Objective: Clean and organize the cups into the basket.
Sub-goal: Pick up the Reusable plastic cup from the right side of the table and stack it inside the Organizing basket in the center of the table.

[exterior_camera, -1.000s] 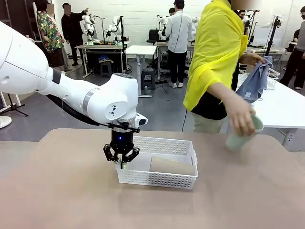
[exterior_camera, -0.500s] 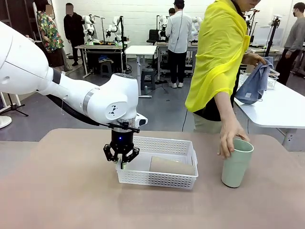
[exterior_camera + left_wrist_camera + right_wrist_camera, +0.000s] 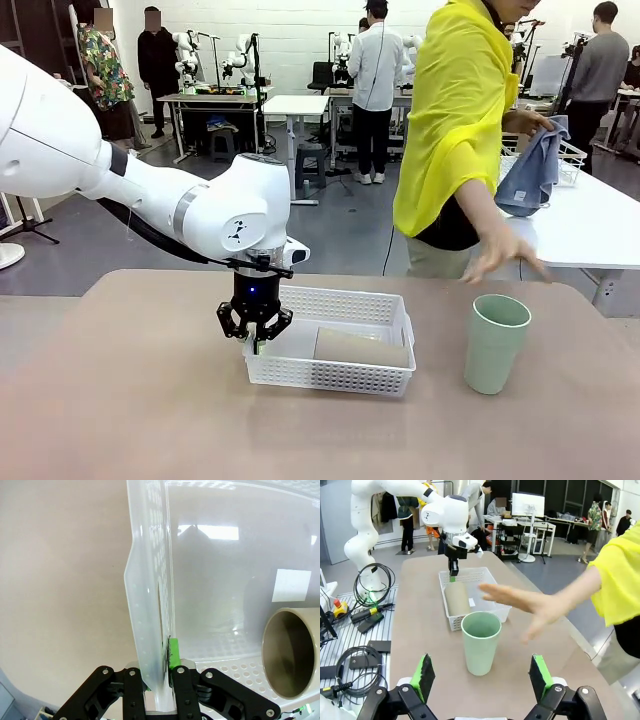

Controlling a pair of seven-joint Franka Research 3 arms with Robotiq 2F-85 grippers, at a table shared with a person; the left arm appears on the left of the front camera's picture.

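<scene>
Mint-green cup (image 3: 496, 343) is standing upright on the table (image 3: 150, 420), mouth up and long axis vertical, just right of the basket (image 3: 330, 375) and apart from it. In the right wrist view the cup is sitting straight ahead of the right hand (image 3: 481, 675), centred on the gap between the two green pads. That hand is gaping fully, holding nothing, and not touching the cup.

The left hand (image 3: 256, 345) is pinching the basket's left end wall near the near corner, with the jaws closed on the mesh and one pad inside the wall. A tan cup (image 3: 362, 347) is lying on its side inside the basket, long axis running left to right.

The person's hand (image 3: 505, 260) is hovering above and beyond the green cup, clear of it.

Judgement: the right arm is the nearer and the free one. A side grasp on the upright cup looks open to it once the person's hand is clearing the space.
</scene>
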